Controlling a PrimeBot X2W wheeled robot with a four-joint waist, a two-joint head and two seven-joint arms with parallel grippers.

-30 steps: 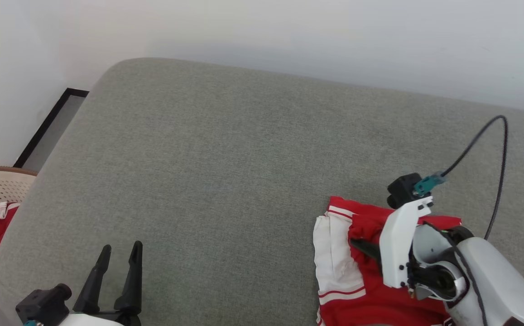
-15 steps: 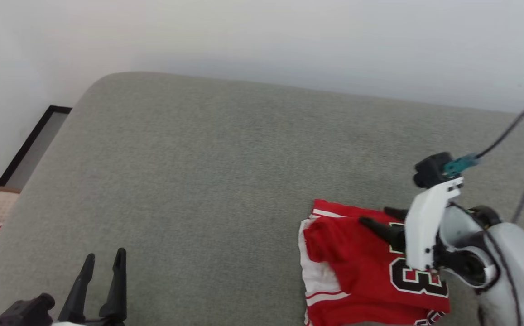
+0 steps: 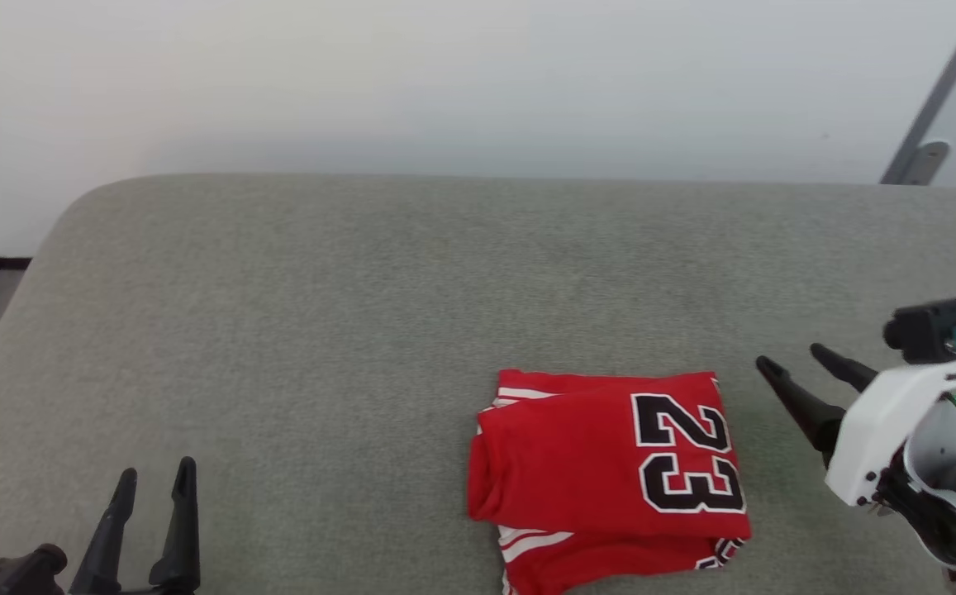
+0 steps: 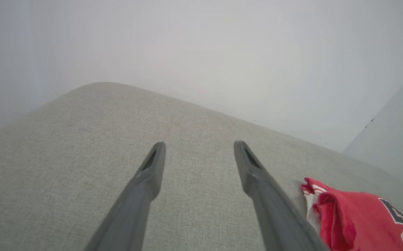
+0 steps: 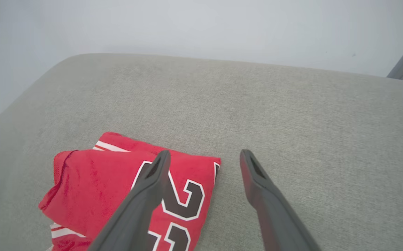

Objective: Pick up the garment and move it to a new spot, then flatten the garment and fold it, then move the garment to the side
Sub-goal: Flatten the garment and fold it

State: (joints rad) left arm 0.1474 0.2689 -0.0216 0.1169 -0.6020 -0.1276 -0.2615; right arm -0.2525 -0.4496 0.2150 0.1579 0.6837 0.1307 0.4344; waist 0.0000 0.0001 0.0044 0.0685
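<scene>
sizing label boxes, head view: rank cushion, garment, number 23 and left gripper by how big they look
1. cushion
2. garment
3. number 23 and left gripper: about alike, gripper cut off, unranked

the shirt [image 3: 601, 463] is bright red with red-and-white striped trim and a black, white-edged 23; the cushion [image 3: 321, 314] is grey-green; the wall [image 3: 444, 74] is pale grey.

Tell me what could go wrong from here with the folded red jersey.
1. The right tool stands open beside the garment, off the cloth; pinching one edge may lift only the top layer and undo the fold.
2. The garment's left edge bulges loosely and a lower layer peeks out at the near side; dragging it over the textured grey cushion could pull the layers apart.
</scene>
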